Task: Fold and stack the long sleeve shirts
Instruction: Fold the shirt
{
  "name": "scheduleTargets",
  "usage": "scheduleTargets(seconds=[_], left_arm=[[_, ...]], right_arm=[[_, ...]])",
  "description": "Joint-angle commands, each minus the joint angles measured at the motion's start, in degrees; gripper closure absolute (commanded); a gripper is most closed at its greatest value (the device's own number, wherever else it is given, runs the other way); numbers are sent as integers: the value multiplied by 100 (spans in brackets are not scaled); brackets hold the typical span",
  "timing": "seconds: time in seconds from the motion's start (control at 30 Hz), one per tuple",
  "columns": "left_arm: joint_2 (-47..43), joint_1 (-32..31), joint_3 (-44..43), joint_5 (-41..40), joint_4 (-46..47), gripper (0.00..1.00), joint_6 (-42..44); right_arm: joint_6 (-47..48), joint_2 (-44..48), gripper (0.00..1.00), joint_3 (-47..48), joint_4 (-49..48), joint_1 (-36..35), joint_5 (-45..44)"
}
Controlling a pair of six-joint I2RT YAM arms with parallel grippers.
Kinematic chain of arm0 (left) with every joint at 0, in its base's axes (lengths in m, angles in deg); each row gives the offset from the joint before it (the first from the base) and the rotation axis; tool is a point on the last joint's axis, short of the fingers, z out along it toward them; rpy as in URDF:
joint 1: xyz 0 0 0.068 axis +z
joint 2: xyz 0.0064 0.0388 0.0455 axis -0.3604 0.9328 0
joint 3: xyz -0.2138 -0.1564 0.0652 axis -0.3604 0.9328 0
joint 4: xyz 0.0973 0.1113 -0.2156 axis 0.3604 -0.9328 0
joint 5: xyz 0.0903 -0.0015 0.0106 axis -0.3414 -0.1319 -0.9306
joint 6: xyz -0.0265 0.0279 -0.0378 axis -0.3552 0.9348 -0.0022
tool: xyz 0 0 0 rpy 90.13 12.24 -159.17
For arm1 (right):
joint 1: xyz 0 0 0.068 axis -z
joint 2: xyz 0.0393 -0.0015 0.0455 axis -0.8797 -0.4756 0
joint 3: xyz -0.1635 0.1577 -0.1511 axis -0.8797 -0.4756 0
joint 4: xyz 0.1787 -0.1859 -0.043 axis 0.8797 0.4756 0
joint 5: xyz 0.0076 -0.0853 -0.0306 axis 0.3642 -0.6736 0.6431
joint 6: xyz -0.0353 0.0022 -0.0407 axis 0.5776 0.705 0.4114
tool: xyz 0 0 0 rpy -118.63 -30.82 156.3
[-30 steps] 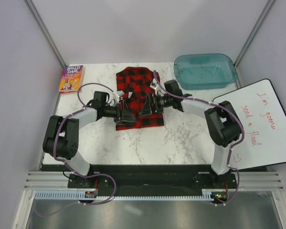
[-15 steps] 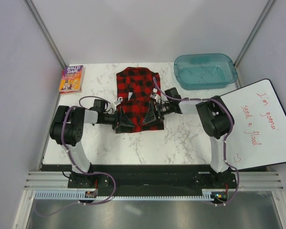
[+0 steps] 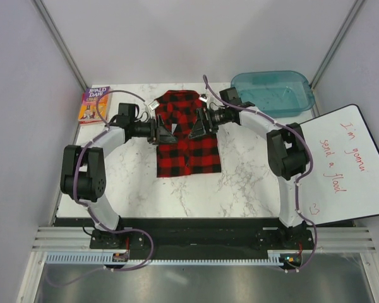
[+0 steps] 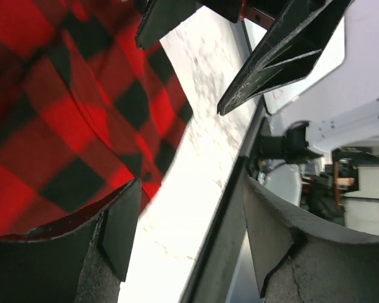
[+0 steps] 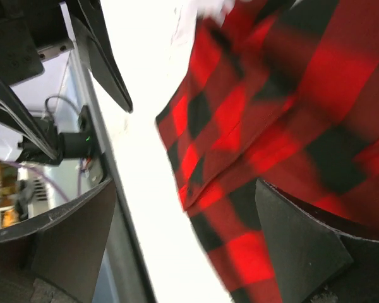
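Facing each other across the folded long sleeve shirt (image 3: pixel 188 148), the left gripper (image 3: pixel 163 133) and right gripper (image 3: pixel 196 128) both stand with jaws spread apart, gripping nothing; it lies flat on the table (image 3: pixel 252 183) between their tips

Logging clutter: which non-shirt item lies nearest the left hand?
The paperback book at the far-left corner; the teal tub and whiteboard sit across the shirt, on the right.

The overhead view is being lit softly and evenly, with only faint shadows being cast on the tabletop (image 3: pixel 246 183). Between the jaws of the left tool (image 4: pixel 189 208) and the right tool (image 5: pixel 183 208) that surface is being overexposed to white, and the shirt (image 5: pixel 290 126) beside them is being rendered blurred.
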Motion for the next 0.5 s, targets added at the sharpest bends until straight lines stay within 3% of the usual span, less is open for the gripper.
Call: scheduleTargets(seconds=[0.0,0.2,0.3,0.47], left_arm=[[878,-49,-652,-592,495,30,-54],[2021,223,-1408,-1366,445,37,-599],[2214,426,-1523,-1778,138,38,-539],[2110,619,-1462,-1544,5,38,-285]], right_arm=[[197,-1037,2,1111,71,101,-222],[162,-2120,7,2018,9,145,-503],[224,-2183,8,1808,-52,145,-556],[23,-1684,10,825,-543,75,-618]])
